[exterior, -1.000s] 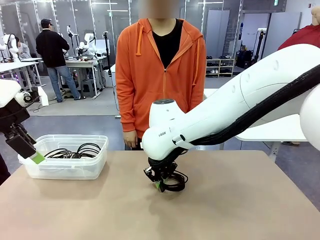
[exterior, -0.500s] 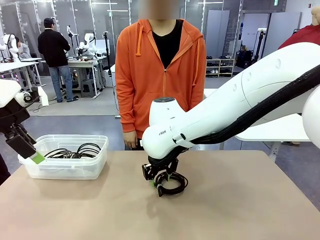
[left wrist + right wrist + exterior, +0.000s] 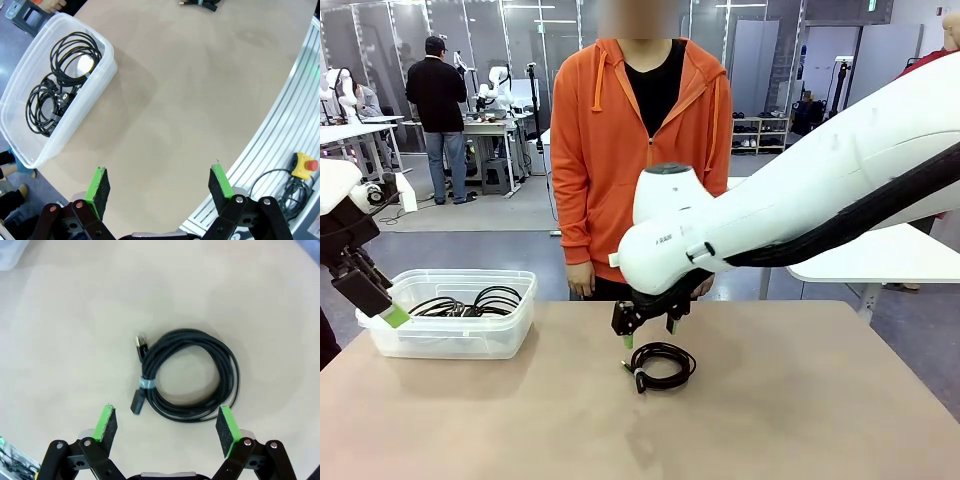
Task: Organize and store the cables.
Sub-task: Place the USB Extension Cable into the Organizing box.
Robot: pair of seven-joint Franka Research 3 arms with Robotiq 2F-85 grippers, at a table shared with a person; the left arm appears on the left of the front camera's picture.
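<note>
Black coiled cable (image 3: 187, 375) lay just below your wide-open right gripper (image 3: 167, 422); a light strap held the coil together.

We see a person in an orange hoodie (image 3: 642, 150) standing beyond the jaws, behind the tan table (image 3: 800, 420).

Pretty clearly a robotics lab: big open room with grey floor and glass partitions (image 3: 510, 40), more white robot arms on benches (image 3: 490, 125) in the back where a person (image 3: 438, 110) stands working, plus a shelving rack (image 3: 760, 130) along the far wall.
</note>
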